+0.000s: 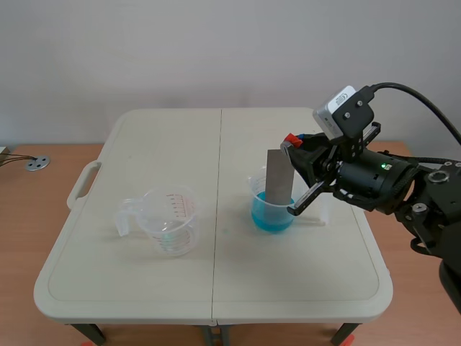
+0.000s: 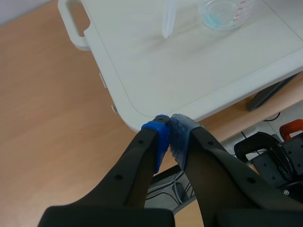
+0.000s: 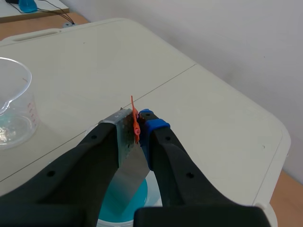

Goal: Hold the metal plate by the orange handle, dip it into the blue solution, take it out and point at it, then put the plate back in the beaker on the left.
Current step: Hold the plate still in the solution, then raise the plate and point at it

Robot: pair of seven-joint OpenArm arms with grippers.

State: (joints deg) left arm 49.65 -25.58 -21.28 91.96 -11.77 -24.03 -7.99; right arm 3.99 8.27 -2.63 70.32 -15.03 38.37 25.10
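My right gripper [image 1: 293, 144] is shut on the orange handle [image 3: 135, 120] of the grey metal plate [image 1: 278, 176]. The plate hangs tilted, with its lower end inside the beaker of blue solution [image 1: 273, 209] right of the table's middle. In the right wrist view the plate [image 3: 130, 172] runs down between my fingers into the blue liquid [image 3: 120, 203]. The second clear beaker [image 1: 171, 220], with red markings, stands on the left part of the table. My left gripper [image 2: 169, 135] is shut on nothing, off the table beyond its left corner, over the wooden floor.
The white folding table [image 1: 216, 288] has a carry handle [image 1: 83, 184] on its left edge. A round metal floor fitting with cables [image 1: 37, 163] lies far left. In the left wrist view, black equipment [image 2: 270, 156] sits under the table's edge.
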